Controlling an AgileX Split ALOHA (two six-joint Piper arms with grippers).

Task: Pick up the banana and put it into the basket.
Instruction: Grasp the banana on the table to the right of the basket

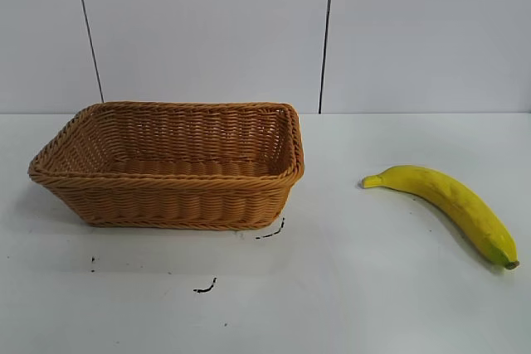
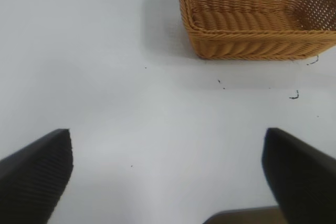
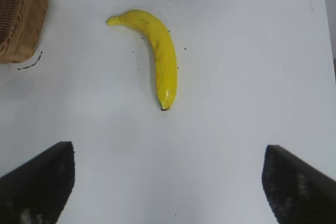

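Observation:
The yellow banana (image 1: 452, 202) lies on the white table at the right, its brown end toward the front right. It also shows in the right wrist view (image 3: 157, 53). The tan wicker basket (image 1: 170, 205) stands empty at the left and shows in the left wrist view (image 2: 252, 45) too. My right gripper (image 3: 168, 153) is open and empty above bare table, short of the banana. My left gripper (image 2: 167, 153) is open and empty, well away from the basket. Neither gripper shows in the exterior view.
A corner of the basket (image 3: 18, 24) shows in the right wrist view. Small black marks (image 1: 206, 288) dot the table in front of the basket. A white panelled wall (image 1: 265, 31) stands behind the table.

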